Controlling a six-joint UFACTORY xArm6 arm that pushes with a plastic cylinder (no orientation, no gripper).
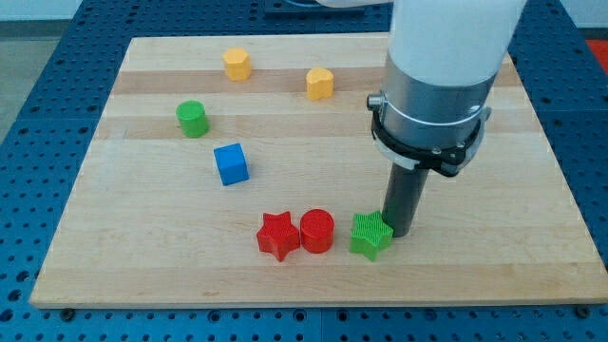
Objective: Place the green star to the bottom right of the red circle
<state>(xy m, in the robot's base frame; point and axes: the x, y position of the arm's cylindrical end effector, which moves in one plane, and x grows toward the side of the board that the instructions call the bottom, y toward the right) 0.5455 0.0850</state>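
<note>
My tip (400, 232) rests on the wooden tabletop (494, 256) in the near right part of the scene, touching the right side of the green star (370, 235), or so close that no gap shows. There is no gripper on this arm, only the straight dark rod, so nothing opens or closes. The green star lies just right of the red circle (316, 231), a narrow gap between them, and sits a shade nearer. The red star (278, 236) touches the red circle on its left, so the three form a row along the near side. Farther back and to the left stands the blue cube (231, 163), and beyond it the green cylinder (192, 119). Near the far edge lie two yellow blocks (237, 64) (320, 84), well apart from the row.
</note>
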